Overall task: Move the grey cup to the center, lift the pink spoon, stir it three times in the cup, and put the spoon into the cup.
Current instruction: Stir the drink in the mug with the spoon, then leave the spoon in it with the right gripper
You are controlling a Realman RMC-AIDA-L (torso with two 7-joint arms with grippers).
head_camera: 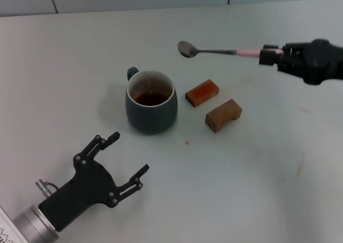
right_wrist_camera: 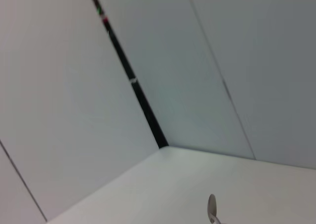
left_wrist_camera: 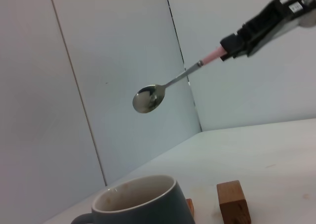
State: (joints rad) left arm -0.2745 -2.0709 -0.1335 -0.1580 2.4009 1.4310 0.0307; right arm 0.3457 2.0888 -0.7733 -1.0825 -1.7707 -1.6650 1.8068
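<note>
While the grey cup (head_camera: 151, 102) stands mid-table beside two wooden blocks (head_camera: 202, 92), the right gripper (head_camera: 271, 56), clamped on the pink spoon (head_camera: 214, 51) by its handle end, holds it level and aloft, evidently leaving the bowl free for stirring, and the left gripper (head_camera: 128, 161) rests splayed and empty nearby.

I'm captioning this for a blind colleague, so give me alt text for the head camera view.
The right gripper holds the pink spoon in the air above and beyond the grey cup, which stands mid-table beside two brown wooden blocks. The left gripper rests open, near the table's front edge.
</note>
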